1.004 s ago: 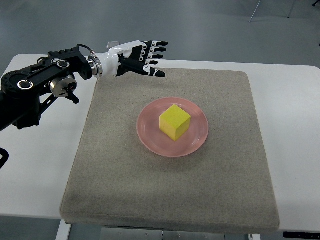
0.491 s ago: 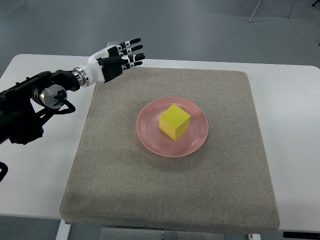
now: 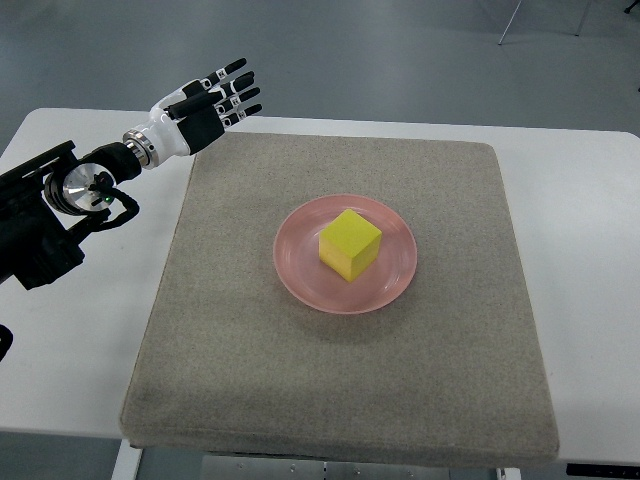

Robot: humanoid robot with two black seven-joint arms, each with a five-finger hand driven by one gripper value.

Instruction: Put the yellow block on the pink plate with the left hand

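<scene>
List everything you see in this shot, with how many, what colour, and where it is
yellow block: one, yellow, resting on the plate, near its middle
pink plate: one, pink, round, on the mat a little above its middle
mat: one, grey-brown, square, covering most of the table
table: one, white, bare strips showing left and right of the mat
floor: grey, beyond the table's far edge
left hand: one, black and white, fingers spread and empty, over the mat's far left corner
right hand: not in view
</scene>
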